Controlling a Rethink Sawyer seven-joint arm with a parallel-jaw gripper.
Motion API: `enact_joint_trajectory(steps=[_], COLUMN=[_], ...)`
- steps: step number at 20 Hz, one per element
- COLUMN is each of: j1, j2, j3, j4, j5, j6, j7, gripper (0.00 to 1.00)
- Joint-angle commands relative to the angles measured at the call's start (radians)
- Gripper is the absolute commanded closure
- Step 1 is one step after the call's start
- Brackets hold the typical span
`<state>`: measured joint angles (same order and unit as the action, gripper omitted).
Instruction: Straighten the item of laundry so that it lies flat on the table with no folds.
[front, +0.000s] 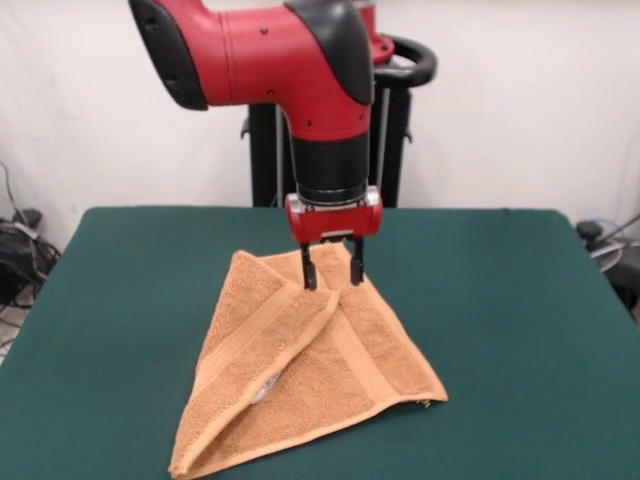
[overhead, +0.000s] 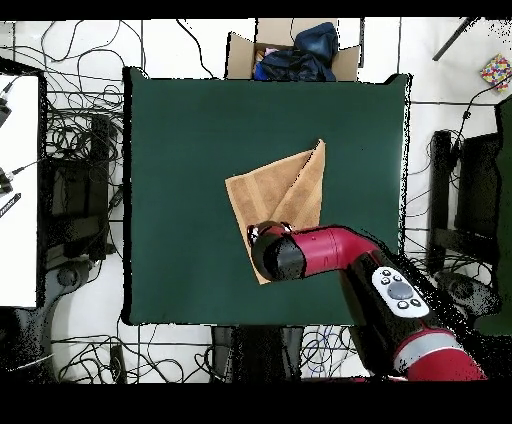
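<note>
The orange-tan towel (front: 300, 370) lies on the green table (front: 500, 300), folded over itself into a rough triangle, with one flap crossing the other along a diagonal band stripe. A small white tag (front: 262, 392) peeks out from under the fold. My gripper (front: 332, 275) points straight down at the towel's far corner. Its two black fingers stand apart, with their tips a little above the cloth and nothing between them. In the overhead view the towel (overhead: 290, 190) sits near the middle of the table (overhead: 180, 150), and the arm's head (overhead: 278, 252) hides the gripper and the towel's near corner.
A cardboard box with dark clothes (overhead: 290, 50) stands beyond the table's far edge in the overhead view. Cables cover the floor around the table. A white surface (overhead: 15, 190) stands at the left. The black pedestal (front: 395, 130) is behind the arm.
</note>
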<state>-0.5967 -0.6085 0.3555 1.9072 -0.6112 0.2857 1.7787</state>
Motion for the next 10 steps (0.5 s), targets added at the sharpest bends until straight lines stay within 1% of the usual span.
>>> enact_joint_trajectory(steps=[1,5,10], j1=[0.035,0.044,0.071], j2=[0.07,0.084,0.135], j3=[-0.038,-0.052,-0.091], j4=[0.015,0.005,-0.02], j5=[-0.072,-0.08,-0.101], j6=[-0.067,-0.08,-0.137], j7=[0.062,0.073,0.098], gripper=[0.0,0.0,0.0])
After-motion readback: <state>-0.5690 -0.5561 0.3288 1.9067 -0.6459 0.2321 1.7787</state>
